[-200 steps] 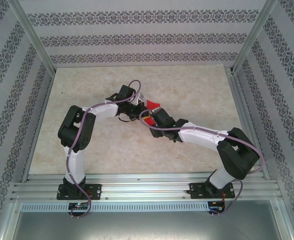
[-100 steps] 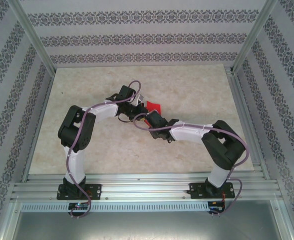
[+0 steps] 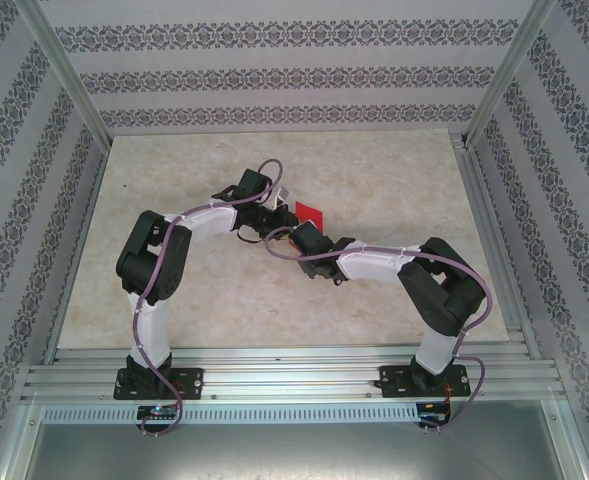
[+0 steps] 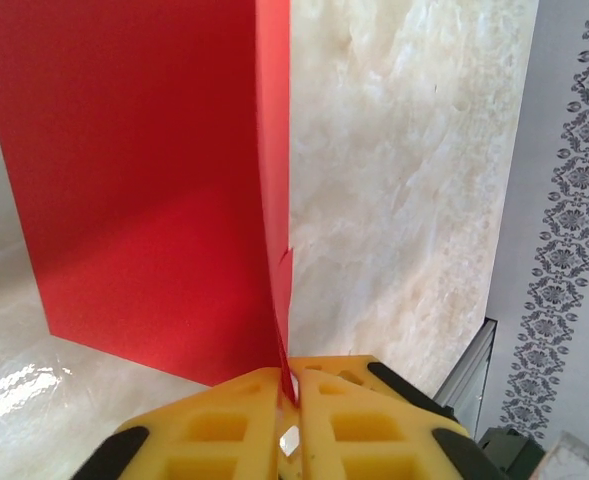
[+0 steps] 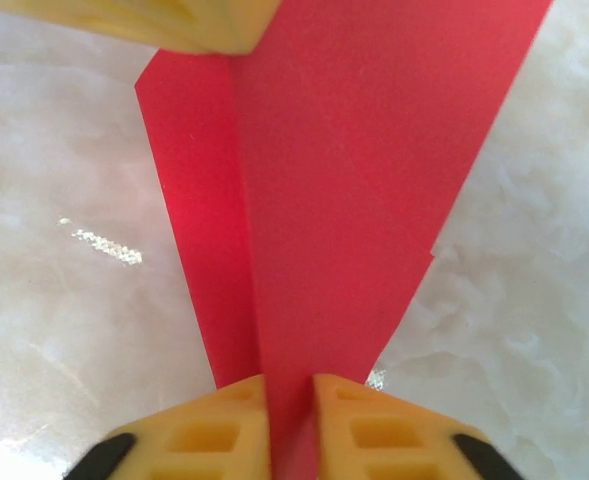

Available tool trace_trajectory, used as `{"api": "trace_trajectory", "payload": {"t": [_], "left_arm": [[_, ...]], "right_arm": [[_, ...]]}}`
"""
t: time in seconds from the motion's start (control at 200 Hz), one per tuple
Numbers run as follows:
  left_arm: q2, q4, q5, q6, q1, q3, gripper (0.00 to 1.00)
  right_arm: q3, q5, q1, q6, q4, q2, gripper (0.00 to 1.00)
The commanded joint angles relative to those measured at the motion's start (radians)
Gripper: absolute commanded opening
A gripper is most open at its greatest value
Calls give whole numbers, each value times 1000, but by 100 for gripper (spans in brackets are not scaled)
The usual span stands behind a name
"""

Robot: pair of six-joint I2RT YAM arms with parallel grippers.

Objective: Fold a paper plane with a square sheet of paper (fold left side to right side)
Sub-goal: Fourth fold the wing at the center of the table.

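Observation:
The red sheet of paper (image 3: 305,211) lies mid-table, folded, with a flap standing up along its crease. In the left wrist view the sheet of paper (image 4: 144,170) has its upright edge pinched between the yellow jaws of my left gripper (image 4: 288,388), which is shut on it. In the right wrist view the raised flap of the paper (image 5: 344,170) runs between the jaws of my right gripper (image 5: 292,405), which are still closing on it. A yellow finger of the left gripper (image 5: 174,25) shows at the top. From above, the left gripper (image 3: 280,214) and right gripper (image 3: 296,231) meet at the paper's near-left side.
The marble-patterned table (image 3: 394,180) is bounded by aluminium frame rails (image 3: 484,210) at the near edge and patterned walls behind. Both arms bend inward, so their forearms cross the table's middle. Bare tabletop lies at the far side and at the left.
My right arm lowered its gripper and its jaws went from half open to nearly closed on the paper's flap. The left arm stayed in place, still holding the paper.

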Motion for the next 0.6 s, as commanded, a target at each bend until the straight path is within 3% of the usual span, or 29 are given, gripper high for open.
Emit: {"api": "trace_trajectory", "payload": {"t": [0.0,0.105,0.23,0.355,0.45,0.594], "left_arm": [[-6,-30,20,24,-6,32,21],[-27,-45,19,48,2,34,31],[-79,-44,11,67,34,19,52],[-159,5,-6,62,78,-31,64],[-200,31,-25,59,100,-67,67],[-186,79,6,44,97,-109,61]], "right_arm": [[4,-27,-13,3,31,9,10],[-8,-65,-25,9,47,3,4],[-26,-120,-49,26,71,-7,3],[-54,-171,-74,47,99,-21,3],[-74,-207,-93,65,120,-32,3],[-123,-293,-139,112,180,-58,3]]}}
